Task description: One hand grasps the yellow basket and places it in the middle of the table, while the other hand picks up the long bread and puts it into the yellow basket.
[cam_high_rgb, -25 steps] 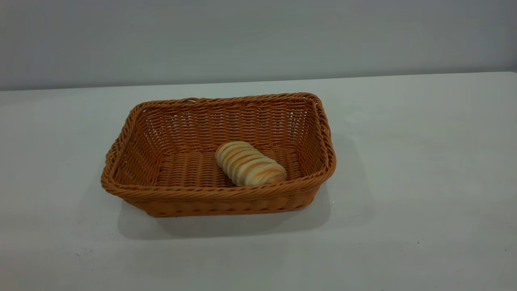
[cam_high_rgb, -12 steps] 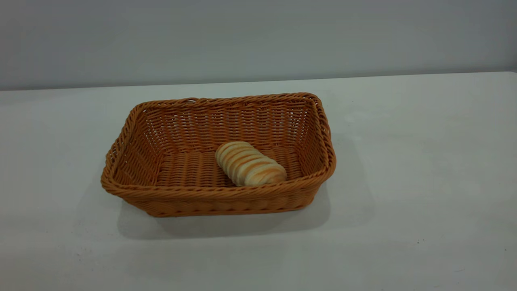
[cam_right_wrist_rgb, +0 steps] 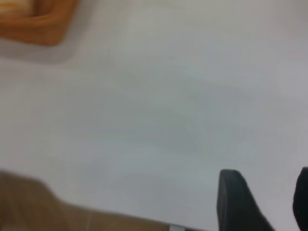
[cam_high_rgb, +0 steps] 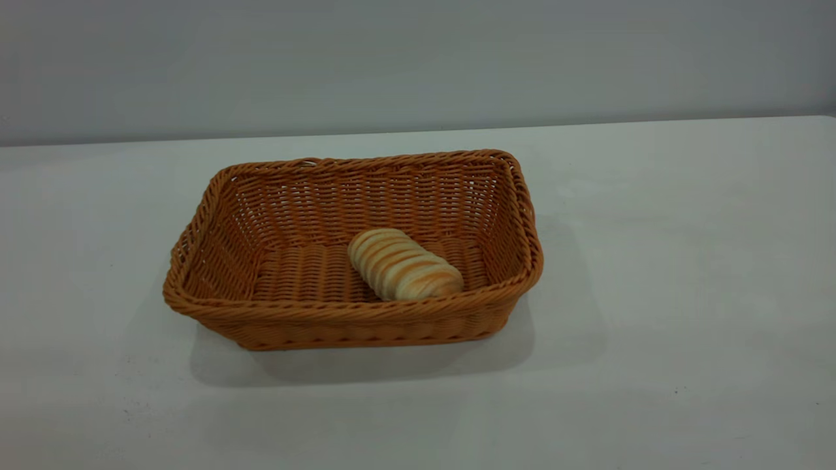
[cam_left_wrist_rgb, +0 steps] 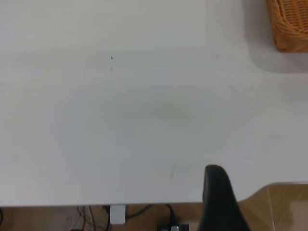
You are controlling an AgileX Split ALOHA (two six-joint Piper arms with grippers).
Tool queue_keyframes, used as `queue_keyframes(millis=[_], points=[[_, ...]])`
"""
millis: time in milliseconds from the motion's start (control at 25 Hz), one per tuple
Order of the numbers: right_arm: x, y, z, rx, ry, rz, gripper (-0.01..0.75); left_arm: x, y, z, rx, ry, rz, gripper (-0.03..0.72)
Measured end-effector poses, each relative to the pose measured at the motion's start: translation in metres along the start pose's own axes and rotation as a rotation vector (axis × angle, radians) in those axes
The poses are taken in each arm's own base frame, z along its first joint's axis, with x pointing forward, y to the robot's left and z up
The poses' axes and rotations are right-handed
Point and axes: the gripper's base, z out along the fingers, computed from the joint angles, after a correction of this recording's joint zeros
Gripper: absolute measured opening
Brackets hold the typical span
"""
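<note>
The yellow basket (cam_high_rgb: 261,313) stands on the white table (cam_high_rgb: 653,294), a little left of the middle in the exterior view. The long bread (cam_high_rgb: 403,264) lies inside it on the woven floor, towards the right end. No arm shows in the exterior view. A corner of the basket shows in the left wrist view (cam_left_wrist_rgb: 290,26) and in the right wrist view (cam_right_wrist_rgb: 41,21). My left gripper (cam_left_wrist_rgb: 262,209) hangs over the table's near edge, far from the basket; only one dark finger (cam_left_wrist_rgb: 217,195) shows, with free space beside it. My right gripper (cam_right_wrist_rgb: 267,185) is open and empty over bare table.
The table's edge (cam_left_wrist_rgb: 144,204) with cables and wooden floor below shows in the left wrist view. The floor (cam_right_wrist_rgb: 29,202) also shows past the table edge in the right wrist view. A grey wall (cam_high_rgb: 418,59) stands behind the table.
</note>
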Motion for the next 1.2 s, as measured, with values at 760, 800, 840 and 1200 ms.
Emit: queue_keyframes(millis=[760, 800, 840, 1200], points=[[0.007, 0.002, -0.010, 0.120, -0.073, 0.075, 0.328, 0.012, 0.001, -0.010, -0.034, -0.110, -0.050, 0.499], [0.007, 0.002, -0.010, 0.120, -0.073, 0.075, 0.328, 0.012, 0.001, -0.010, -0.034, -0.110, -0.050, 0.499], [0.007, 0.002, -0.010, 0.120, -0.073, 0.075, 0.328, 0.012, 0.001, -0.010, -0.034, -0.110, -0.050, 0.499], [0.007, 0.002, -0.010, 0.120, -0.073, 0.075, 0.327, 0.012, 0.001, -0.010, -0.034, -0.110, -0.050, 0.499]])
